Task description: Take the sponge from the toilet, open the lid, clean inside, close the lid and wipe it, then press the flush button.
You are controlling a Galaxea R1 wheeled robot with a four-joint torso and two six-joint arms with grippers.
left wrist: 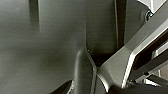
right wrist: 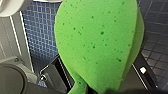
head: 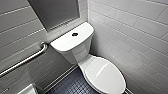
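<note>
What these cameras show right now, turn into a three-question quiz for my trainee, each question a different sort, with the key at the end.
1. True or false: the lid of the toilet is closed.
2. Where does the flush button sit? A) on the flat tank top B) on the lid C) on the tank's front
3. Fill in: in the right wrist view, the ___ sponge shows close up, with the tiled floor behind it.
Key: 1 true; 2 A; 3 green.
</note>
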